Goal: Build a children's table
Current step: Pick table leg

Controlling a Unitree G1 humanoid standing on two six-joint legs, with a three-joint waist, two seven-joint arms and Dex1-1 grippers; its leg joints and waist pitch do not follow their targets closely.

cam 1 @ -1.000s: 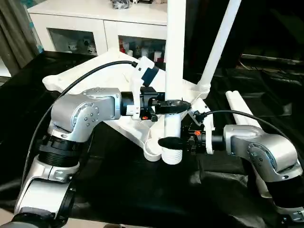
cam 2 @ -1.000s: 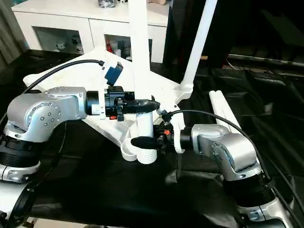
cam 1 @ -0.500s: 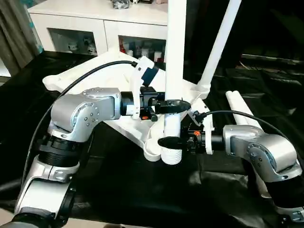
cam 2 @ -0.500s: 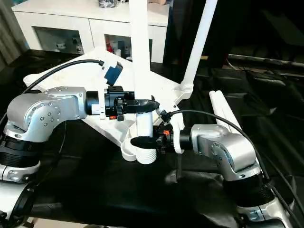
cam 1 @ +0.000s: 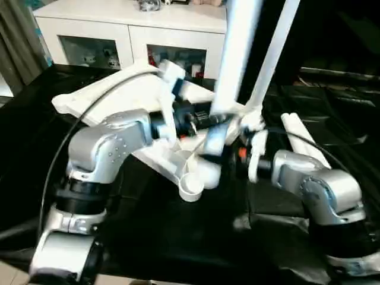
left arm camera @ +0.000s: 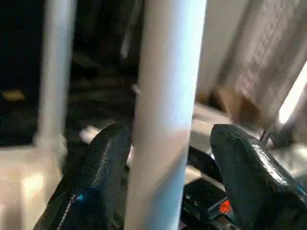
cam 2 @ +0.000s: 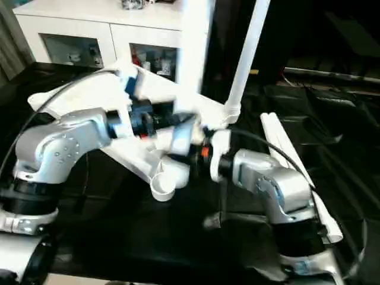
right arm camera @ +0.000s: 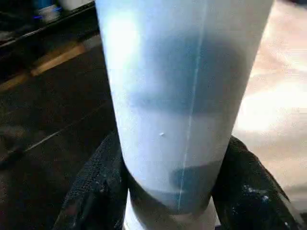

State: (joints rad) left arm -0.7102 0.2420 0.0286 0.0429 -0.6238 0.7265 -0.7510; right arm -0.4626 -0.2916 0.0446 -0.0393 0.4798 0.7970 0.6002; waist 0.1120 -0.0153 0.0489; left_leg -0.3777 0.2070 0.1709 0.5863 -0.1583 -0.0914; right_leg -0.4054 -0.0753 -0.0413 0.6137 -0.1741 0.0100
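The black-covered worktop (cam 1: pixel 148 237) fills the lower frame. At centre left, the overturned white table top (cam 1: pixel 113 98) lies on it, with one leg (cam 2: pixel 249 53) standing in its right-hand socket. A second leg (cam 1: pixel 234 59) tilts at centre. The right pincer (right arm camera: pixel 168 191) is clamped on it. The left pincer (left arm camera: pixel 168 191) stands apart around it, one finger (left arm camera: pixel 249 167) clear.
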